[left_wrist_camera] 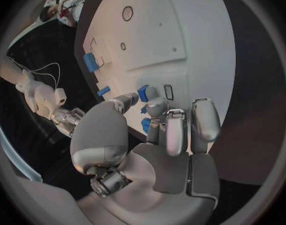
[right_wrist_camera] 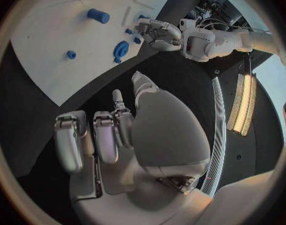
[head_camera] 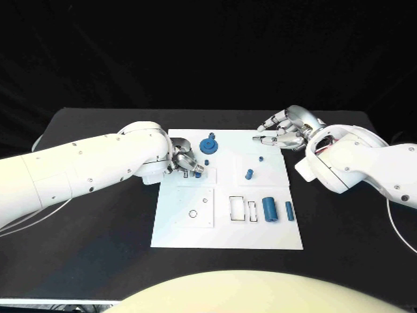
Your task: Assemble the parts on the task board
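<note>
On the near right part of the white task board [head_camera: 227, 222], a thick blue cylinder [head_camera: 268, 210] and a thinner blue pin [head_camera: 289, 210] lie side by side, just right of a rectangular slot [head_camera: 238, 208]. Farther in, a small blue peg [head_camera: 249, 174] lies near the middle. At the left edge, the left hand [head_camera: 183, 163] curls its fingers around a small blue part [head_camera: 197, 173] on the board. A blue round gear-like part [head_camera: 208, 145] sits just beyond. The right hand [head_camera: 285, 130] hovers at the far right corner, fingers apart, holding nothing.
</note>
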